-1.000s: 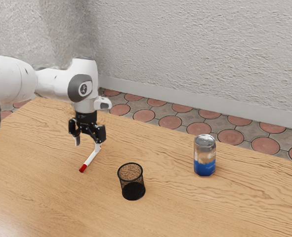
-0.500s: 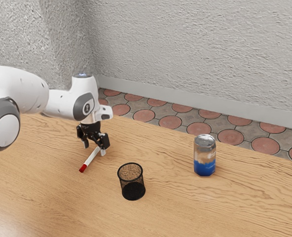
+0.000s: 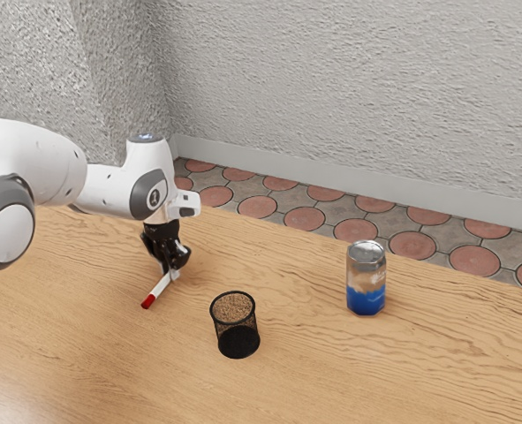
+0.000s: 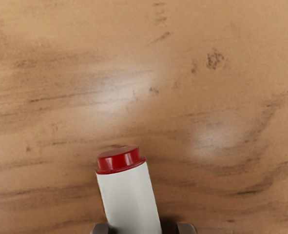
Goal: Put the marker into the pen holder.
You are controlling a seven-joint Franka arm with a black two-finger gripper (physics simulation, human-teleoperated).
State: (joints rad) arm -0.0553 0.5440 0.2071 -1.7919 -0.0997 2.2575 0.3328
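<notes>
Can't tell pincer (image 3: 173, 272) clamped or apart, at far end of marker (image 3: 161, 288) on tabletop (image 3: 331, 371), red tip toward exterior view's 7 o'clock; off-centre grip could cause swinging, snagging pen holder (image 3: 237, 333) at 4 o'clock.

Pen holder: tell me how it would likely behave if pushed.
The pen holder is probably light for its size, since its wall looks like thin mesh. Standing upright, it would likely slide under a low push, though one near its open top could tip it.
</notes>
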